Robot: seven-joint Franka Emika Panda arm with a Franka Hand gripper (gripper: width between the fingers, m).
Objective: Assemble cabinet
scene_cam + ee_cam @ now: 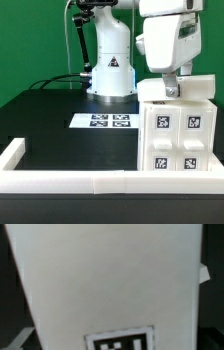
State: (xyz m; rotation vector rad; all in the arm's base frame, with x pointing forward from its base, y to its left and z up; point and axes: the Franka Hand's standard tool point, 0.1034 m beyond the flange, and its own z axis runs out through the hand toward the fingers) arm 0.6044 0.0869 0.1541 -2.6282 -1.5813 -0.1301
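Black table (40, 125) holds the white cabinet (178, 142), square black-and-white tags (162, 124) on it.

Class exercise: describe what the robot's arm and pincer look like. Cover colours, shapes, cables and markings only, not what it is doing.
The arm is glossy white, built from rounded segments with dark seams at the joints. Its base column bears a black triangular warning sticker. Black cables run beside it. The pincer has a boxy white housing and short grey fingers.
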